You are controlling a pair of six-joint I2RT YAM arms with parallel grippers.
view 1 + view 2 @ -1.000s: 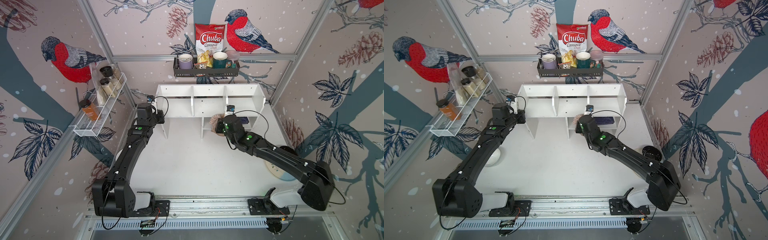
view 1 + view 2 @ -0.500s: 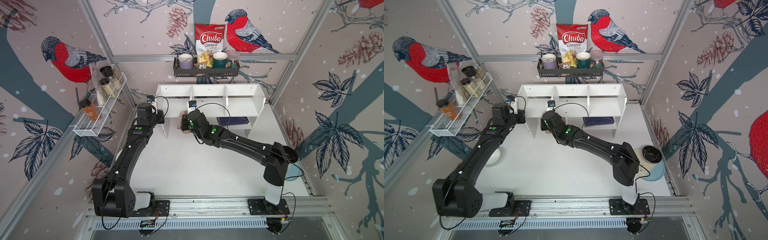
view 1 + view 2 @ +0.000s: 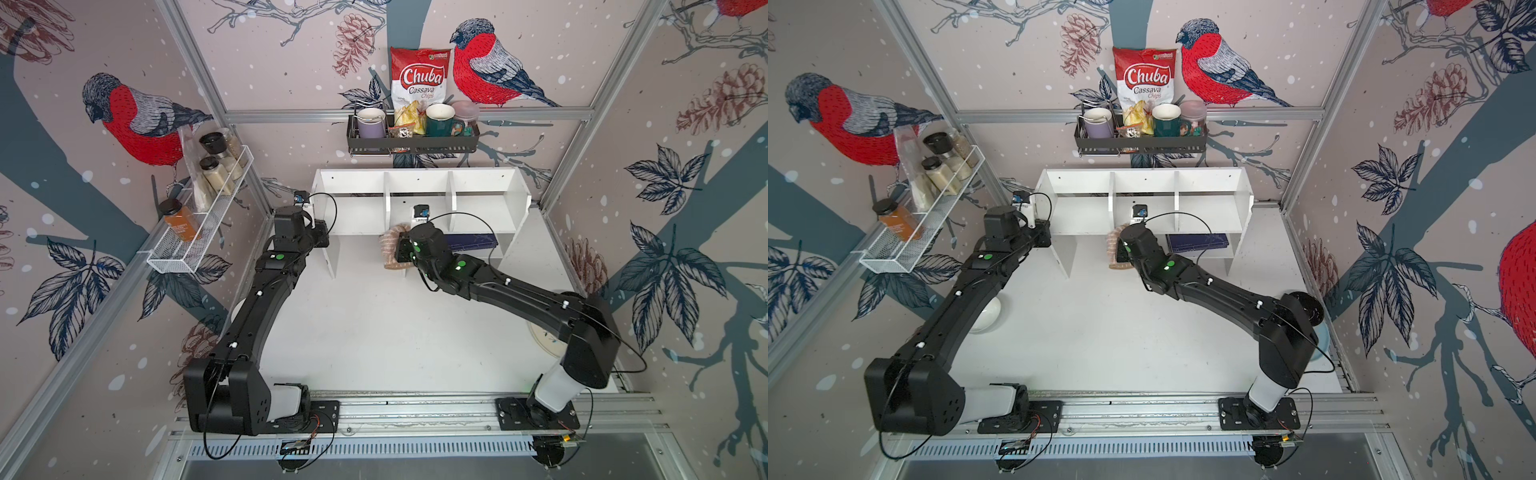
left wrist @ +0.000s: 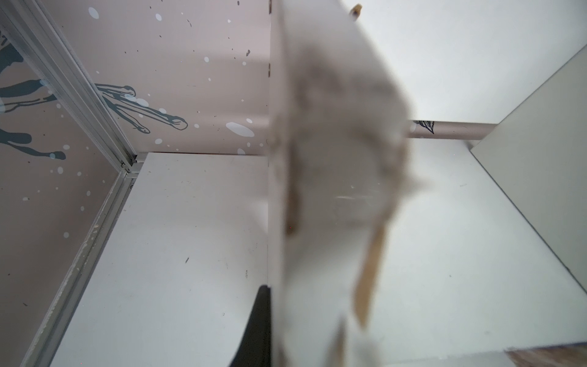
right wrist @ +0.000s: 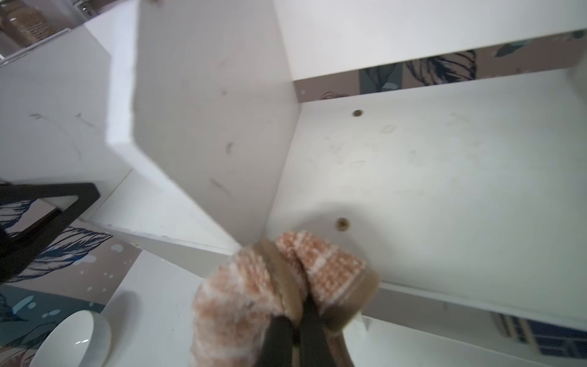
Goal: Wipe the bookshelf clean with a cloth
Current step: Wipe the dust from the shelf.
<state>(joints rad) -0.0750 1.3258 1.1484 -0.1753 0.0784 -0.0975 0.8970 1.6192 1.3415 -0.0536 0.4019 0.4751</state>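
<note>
Tan cloth [image 3: 390, 249], pinched in the right end effector [image 5: 295, 317], presses the bookshelf [image 3: 415, 183] front edge beside a divider | we judge the left end effector [image 3: 323, 240] clamps the side panel as a brace.

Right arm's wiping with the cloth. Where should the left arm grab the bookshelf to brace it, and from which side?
Take the bookshelf by its left end panel. It is a thin upright board with a free front edge, so the jaws can straddle it coming in from the front. The left gripper sits at that edge now.
</note>
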